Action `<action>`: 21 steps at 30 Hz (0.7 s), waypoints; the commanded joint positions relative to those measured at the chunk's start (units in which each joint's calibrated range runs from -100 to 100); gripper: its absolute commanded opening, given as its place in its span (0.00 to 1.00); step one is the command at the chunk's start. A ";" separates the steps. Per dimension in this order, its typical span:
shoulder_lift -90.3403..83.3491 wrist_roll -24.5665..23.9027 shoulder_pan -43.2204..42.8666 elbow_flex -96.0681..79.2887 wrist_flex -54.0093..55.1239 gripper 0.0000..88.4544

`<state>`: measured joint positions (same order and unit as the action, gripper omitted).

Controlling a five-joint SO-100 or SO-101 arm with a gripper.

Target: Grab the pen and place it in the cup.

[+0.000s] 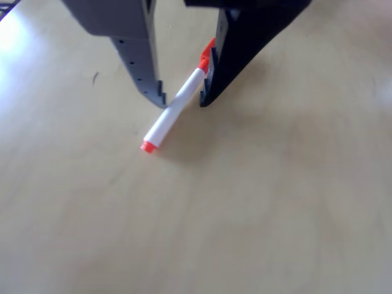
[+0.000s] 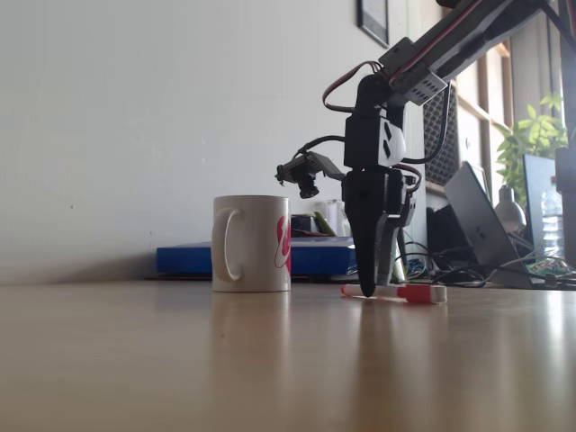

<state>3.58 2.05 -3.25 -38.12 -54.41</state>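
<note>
pen: a slim white marker [image 1: 174,109] lying flat on the pale wooden table [image 1: 257,208], slanted in the other view from a small red plug at lower left up to an orange-red cap at upper right. in the fixed view it [image 2: 396,292] lies low on the tabletop, cap end to the right.
claw: the gripper [image 1: 181,98] has its two fingers apart, one on each side of the barrel. the grey finger [image 1: 142,61] stands to the left of the pen in the other view, its tip just beside the white barrel; the black finger [image 1: 236,52] stands to the right and hides part of the cap. whether either tip presses on the pen i cannot tell.
arm: in the fixed view the gripper [image 2: 367,290] points straight down, its tip at table level right at the pen's left end.
cup: a white glossy mug [image 2: 252,243] stands upright on the table to the left of the arm in the fixed view, handle turned left, pink-red logo on its right side. it stands apart from the pen.
table: light wood, smooth, with a soft sheen.
behind: a blue flat object [image 2: 261,258] past the mug, a laptop [image 2: 481,225] and a green plant [image 2: 531,144] at right, a white wall [image 2: 135,117] at left.
</note>
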 commanded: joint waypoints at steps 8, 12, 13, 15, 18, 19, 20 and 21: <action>0.40 -0.16 0.03 -0.68 -0.35 0.01; 0.40 -0.21 0.20 -0.68 -0.35 0.01; 0.16 -0.21 0.54 -0.77 -0.26 0.01; -0.34 -0.21 1.20 -0.77 -0.26 0.01; -1.67 -0.16 1.95 0.50 -1.03 0.01; -2.83 -0.11 2.04 0.41 -1.12 0.01; -4.08 -0.11 2.20 0.23 -1.21 0.01; -5.57 -0.11 2.37 0.23 -1.64 0.01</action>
<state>2.06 2.00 -1.99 -38.74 -55.51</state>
